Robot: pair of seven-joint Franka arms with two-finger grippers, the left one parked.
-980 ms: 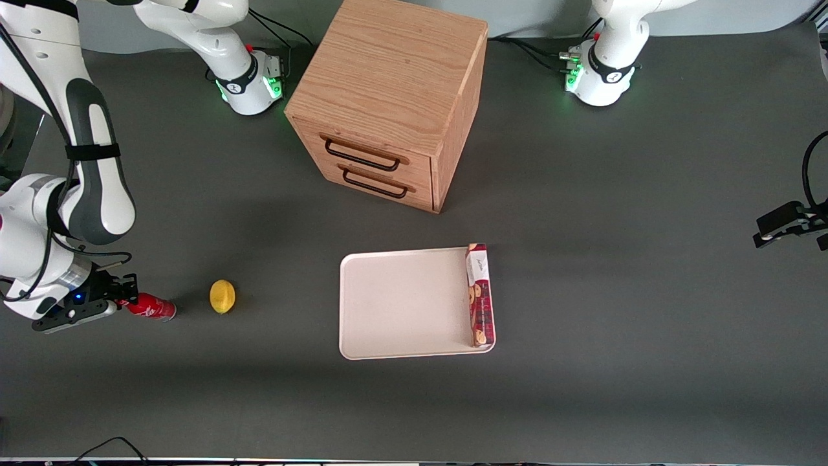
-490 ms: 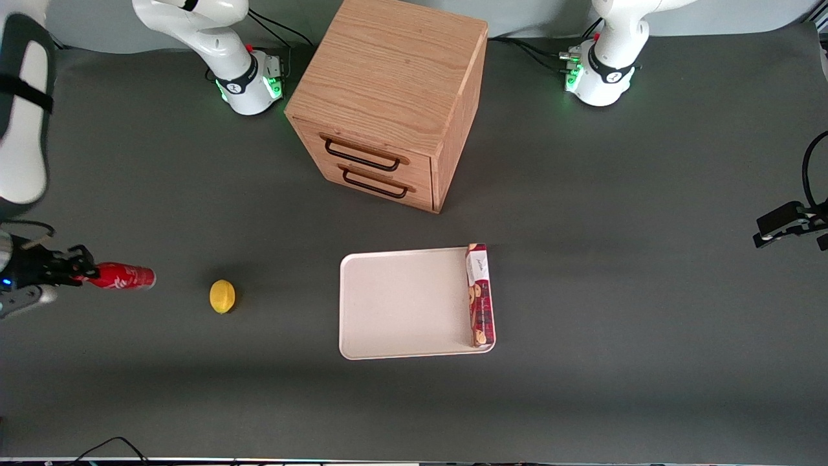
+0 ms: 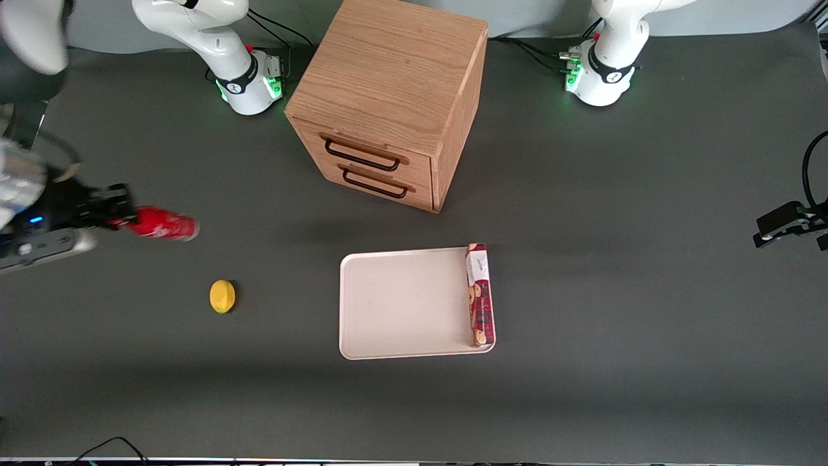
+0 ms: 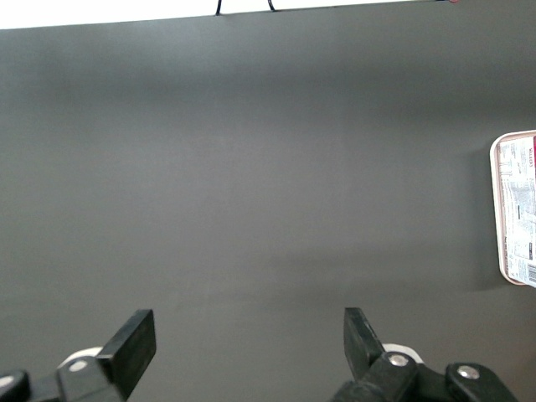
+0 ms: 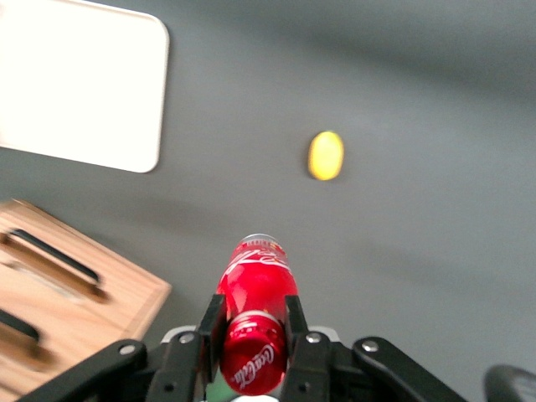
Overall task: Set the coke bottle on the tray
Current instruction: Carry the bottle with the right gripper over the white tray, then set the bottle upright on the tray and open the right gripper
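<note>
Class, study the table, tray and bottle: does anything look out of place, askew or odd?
One thing: a long red biscuit box lies on the cream-white rectangular tray along its rim toward the parked arm's end. The gripper holds the small red coke bottle upright above the table. Nothing looks spilled or damaged.

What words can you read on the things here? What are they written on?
"Coca-Cola", in white script on the side and red cap of the coke bottle, which the hand is shut on, up above the table, toward the working arm's end.
Biscuit box on the tray: printing too small to read.
Nothing else shows words.
</note>
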